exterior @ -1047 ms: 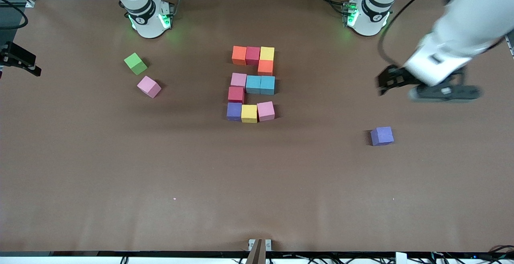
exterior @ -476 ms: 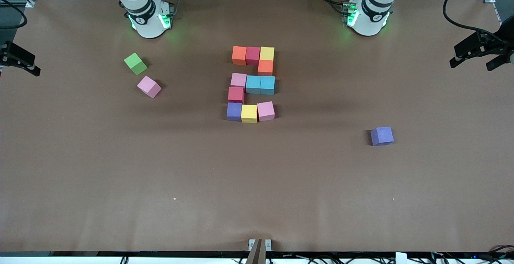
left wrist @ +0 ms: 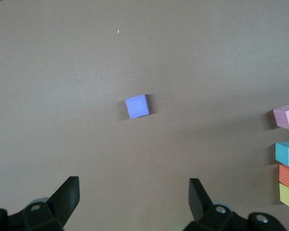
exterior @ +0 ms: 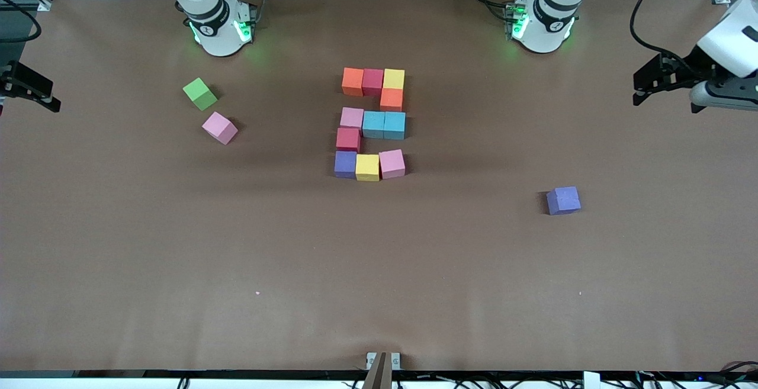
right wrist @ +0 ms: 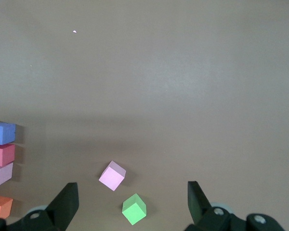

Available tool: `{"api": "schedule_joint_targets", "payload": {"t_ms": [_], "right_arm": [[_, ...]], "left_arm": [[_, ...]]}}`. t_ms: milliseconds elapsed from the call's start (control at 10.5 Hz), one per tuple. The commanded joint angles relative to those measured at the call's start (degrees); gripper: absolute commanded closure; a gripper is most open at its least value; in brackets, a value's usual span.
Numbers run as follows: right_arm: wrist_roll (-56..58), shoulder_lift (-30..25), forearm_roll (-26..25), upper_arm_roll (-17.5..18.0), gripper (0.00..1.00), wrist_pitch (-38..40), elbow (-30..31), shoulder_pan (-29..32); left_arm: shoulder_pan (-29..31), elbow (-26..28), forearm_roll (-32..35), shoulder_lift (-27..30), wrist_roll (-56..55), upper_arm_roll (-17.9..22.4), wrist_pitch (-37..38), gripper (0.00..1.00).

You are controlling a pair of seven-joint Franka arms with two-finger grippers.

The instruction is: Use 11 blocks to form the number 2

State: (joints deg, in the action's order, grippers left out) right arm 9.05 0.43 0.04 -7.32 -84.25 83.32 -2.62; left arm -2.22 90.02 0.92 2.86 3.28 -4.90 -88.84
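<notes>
The number 2 (exterior: 372,124) stands mid-table, built of several cubes: an orange, red, yellow row farthest from the front camera, an orange cube, a pink, blue, blue row, a red cube, then a purple, yellow, pink row nearest. My left gripper (exterior: 642,88) hangs open and empty over the table at the left arm's end. In the left wrist view a loose purple block (left wrist: 137,106) lies ahead of the left gripper (left wrist: 133,199). My right gripper (exterior: 35,90) waits open at the right arm's end. The right gripper (right wrist: 132,202) shows nothing between its fingers.
A loose purple cube (exterior: 563,200) lies toward the left arm's end, nearer the front camera than the digit. A green cube (exterior: 199,93) and a loose pink cube (exterior: 219,127) sit toward the right arm's end. Both arm bases (exterior: 219,25) stand along the table's back edge.
The left arm swung away from over the table out to the left arm's end, then came slightly back in. The cubes and the right gripper have not moved.
</notes>
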Motion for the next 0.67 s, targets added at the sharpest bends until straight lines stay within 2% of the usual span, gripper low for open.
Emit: {"api": "schedule_joint_targets", "payload": {"t_ms": [0, 571], "right_arm": [[0.44, 0.28, 0.14, -0.06, 0.0, 0.75, -0.97, -0.1], [0.44, 0.28, 0.14, -0.15, 0.0, 0.75, -0.97, -0.1]], "left_arm": [[-0.15, -1.51, 1.37, -0.83, -0.02, 0.15, 0.16, 0.0], [-1.29, -3.88, 1.46, -2.5, 0.06, 1.21, 0.07, 0.0]]}}
